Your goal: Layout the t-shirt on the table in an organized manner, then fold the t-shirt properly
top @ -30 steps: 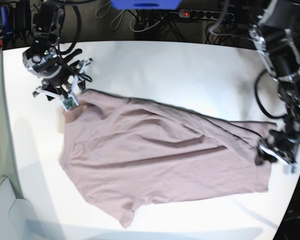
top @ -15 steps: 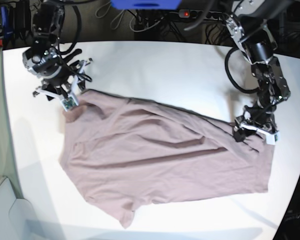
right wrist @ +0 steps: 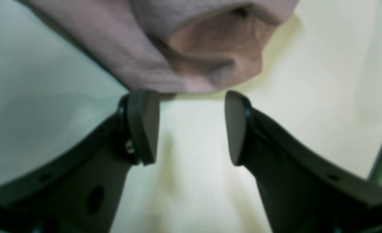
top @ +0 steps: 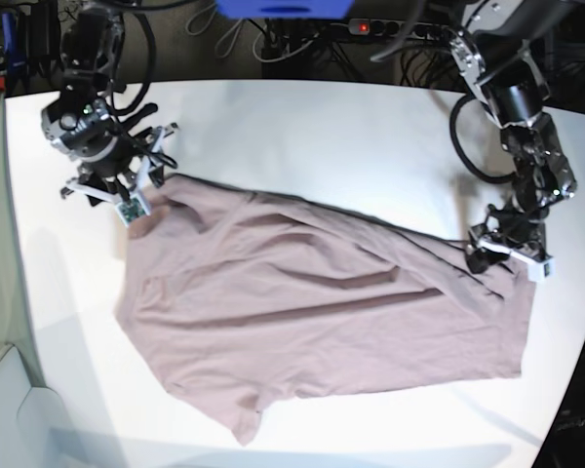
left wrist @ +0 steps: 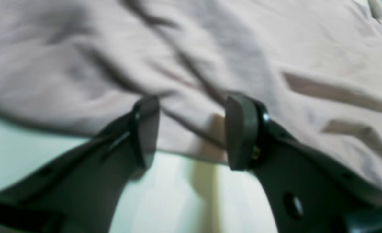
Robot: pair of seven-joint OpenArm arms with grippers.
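White table fills the base view, with dark cables and a power strip beyond its far edge. The t-shirt lies spread but creased across the middle of it, tilted, one sleeve reaching toward the near edge.

Over the last second the left claw has swung from the shirt's outer corner by the table edge up to its far corner, where it now sits low over the cloth with its jaws parted and nothing pinched between them. The right claw has barely shifted; it waits at the opposite far corner, jaws apart, with the bunched fabric just ahead of its tips in the right wrist view. Both claws now bracket the far side, which looks like a setup for pulling the shirt flat.

Room is generous on the far half of the table. The left claw's side is tighter: that end of the shirt lies near the table edge.
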